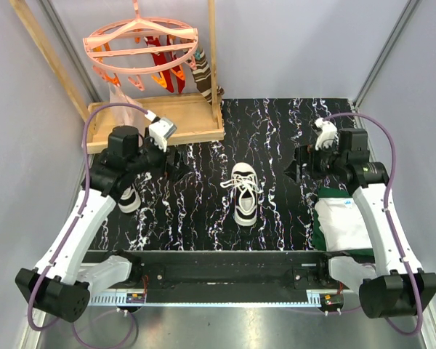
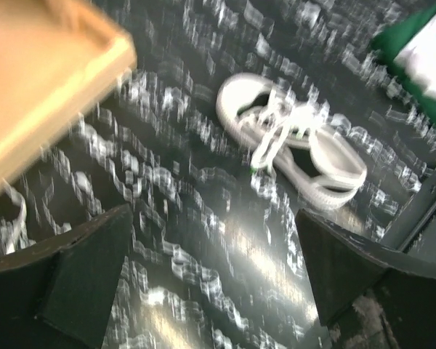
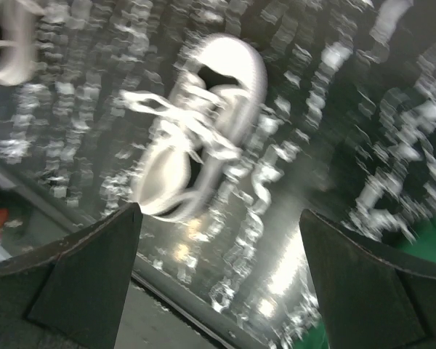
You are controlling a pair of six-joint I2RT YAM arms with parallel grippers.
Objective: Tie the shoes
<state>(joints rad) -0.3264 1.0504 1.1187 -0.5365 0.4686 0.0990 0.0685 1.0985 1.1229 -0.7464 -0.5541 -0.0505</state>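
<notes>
left gripper [image 1: 176,166]: jaws spread wide and holding nothing; its wrist view shows the centre shoe beyond the fingers
right gripper [image 1: 296,166]: same deal, wide open and empty; hangs over the table just beyond the folded cloth [image 1: 341,222]
centre shoe [image 1: 245,193]: sits on its sole mid-table, between the two grippers and a bit nearer the robot than either; touching neither
laces [image 1: 240,185]: loose white tangle over the tongue, with ends trailing off to the left side; can't tell from the blurry wrist views whether there's a knot
long axis: runs near-to-far on the table, pretty much straight; so the shoe lies broadside to both arms
direction: shoe is inward and toward the base from each gripper; to the right of the left one, to the left of the right one
nearer arm: right gripper looks slightly closer, but it's close to even
second shoe [image 1: 128,198]: off at the left, half hidden beside the left forearm; well apart from the centre shoe
guess: each arm would reach inward and down for the lace end on its own side
</notes>
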